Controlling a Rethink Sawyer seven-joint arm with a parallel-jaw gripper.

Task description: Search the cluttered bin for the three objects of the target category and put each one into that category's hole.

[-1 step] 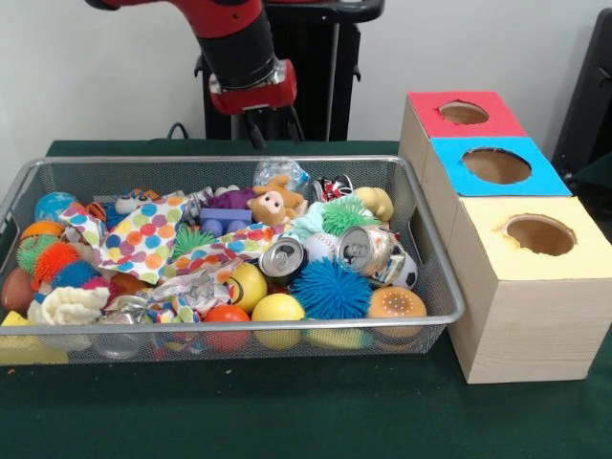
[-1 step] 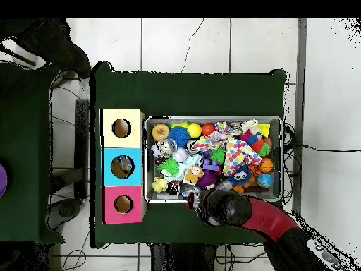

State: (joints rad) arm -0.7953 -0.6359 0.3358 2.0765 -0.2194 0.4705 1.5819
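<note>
The wire mesh bin (image 1: 435,277) is heaped with toys. Two crushed drink cans (image 1: 283,256) (image 1: 366,249) lie near its middle, beside a blue spiky ball (image 1: 330,287), yellow balls (image 1: 277,308), a baseball (image 1: 320,246) and a brown plush animal (image 1: 277,201). Three boxes stand in a row to the right, with a red-topped hole (image 1: 464,113), a blue-topped hole (image 1: 496,165) and a yellow-topped hole (image 1: 540,234). My gripper (image 1: 273,132) hangs open and empty above the bin's far rim. From overhead the gripper (image 2: 194,202) sits at the bin's (image 2: 213,118) lower edge.
Polka-dot cloth (image 1: 143,239) covers part of the left half of the bin, hiding what lies under it. Orange and green spiky balls (image 1: 53,258) crowd the left end. The boxes (image 2: 122,166) touch the bin's side. Green cloth (image 1: 287,411) covers the table.
</note>
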